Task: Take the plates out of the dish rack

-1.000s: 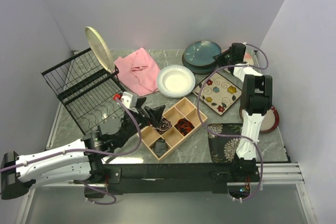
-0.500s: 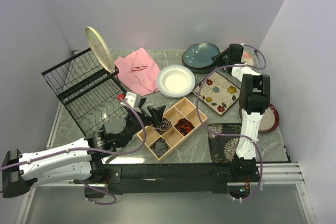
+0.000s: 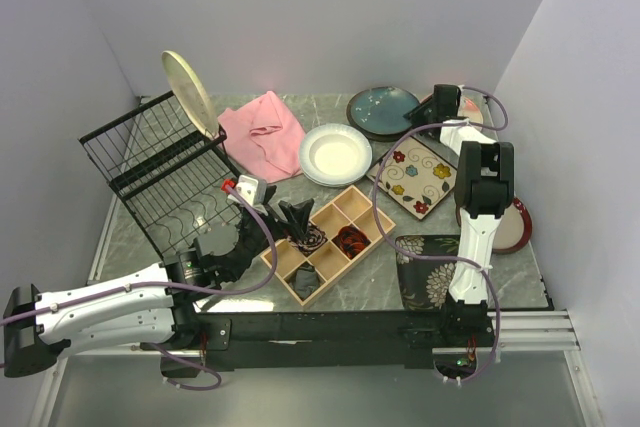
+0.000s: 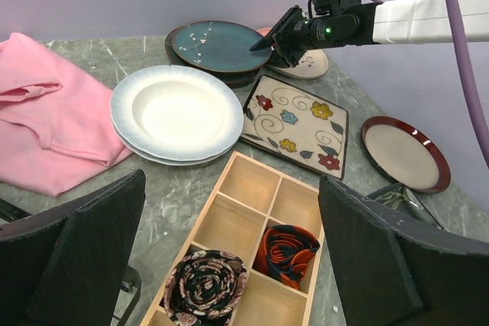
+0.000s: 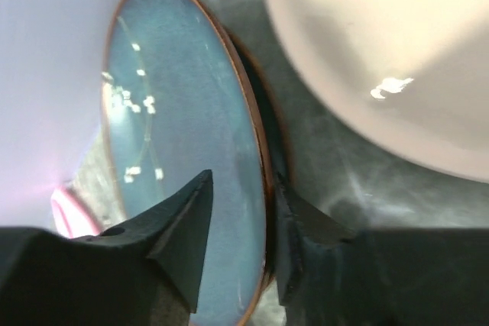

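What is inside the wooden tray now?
The wooden tray holds a dark floral roll and a red-black roll; a grey item sits nearer. Far compartments look empty. The left jaws hide part of one compartment from above.

We see a pink cloth (image 3: 262,132) (image 4: 46,112) lying crumpled toward the far side of the grey marbled tabletop (image 3: 375,272) (image 4: 172,188). Nearer us, a wooden compartment tray (image 3: 350,263) (image 4: 276,171) sits at an angle. Neighbouring compartments hold a dark patterned fabric roll (image 3: 315,239) (image 4: 205,288) and a red-orange roll (image 3: 350,240) (image 4: 289,246); a third dark item (image 3: 305,282) lies in a nearer compartment.
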